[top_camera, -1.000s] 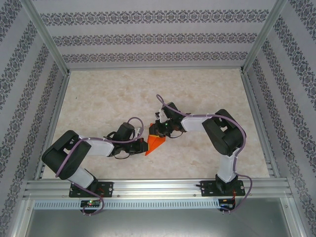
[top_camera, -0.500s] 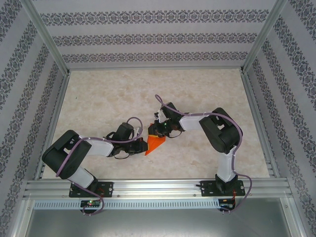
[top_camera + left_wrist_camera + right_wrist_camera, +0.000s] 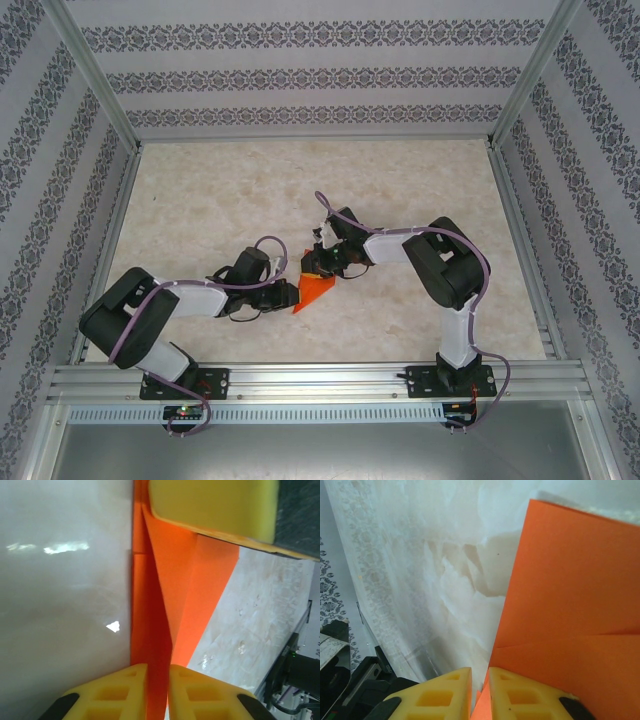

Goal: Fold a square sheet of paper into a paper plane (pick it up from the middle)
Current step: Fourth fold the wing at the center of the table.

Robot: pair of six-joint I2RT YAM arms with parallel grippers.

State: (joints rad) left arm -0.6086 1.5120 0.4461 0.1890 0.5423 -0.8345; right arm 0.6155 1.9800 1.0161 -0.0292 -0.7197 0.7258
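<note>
Patterned wallpaper panels (image 3: 300, 80) close off three sides of the cell, and a pale marbled worktop (image 3: 220, 190) spreads between them, with an aluminium rail (image 3: 320, 378) along its near edge. Both arms reach in from that rail and meet near the middle: the left arm (image 3: 150, 315) lies low and stretched to the right, the right arm (image 3: 445, 265) bends back to the left.

Between their tips, a little near of the worktop's centre, is the orange paper (image 3: 316, 291), already folded into a small pointed wedge. Whether any edge of it touches the worktop I cannot tell. It should handle as very light and thin, limp across a single ply but stiffer along a crease. It would likely crumple or tear under a hard pull and slide between smooth pads. The safest hold is probably on the layered band beside a crease, not on a loose flap tip.

The paper is bright, plain and unmarked. The left wrist view shows long narrow triangular flaps meeting along a straight fold. The right wrist view shows a broad flat panel crossed low down by a fine crease.

The left end effector (image 3: 157, 672) has its yellow jaws slightly open around the folded edge. The right end effector (image 3: 480, 677) is likewise slightly open, with a sliver of orange showing between its jaws
</note>
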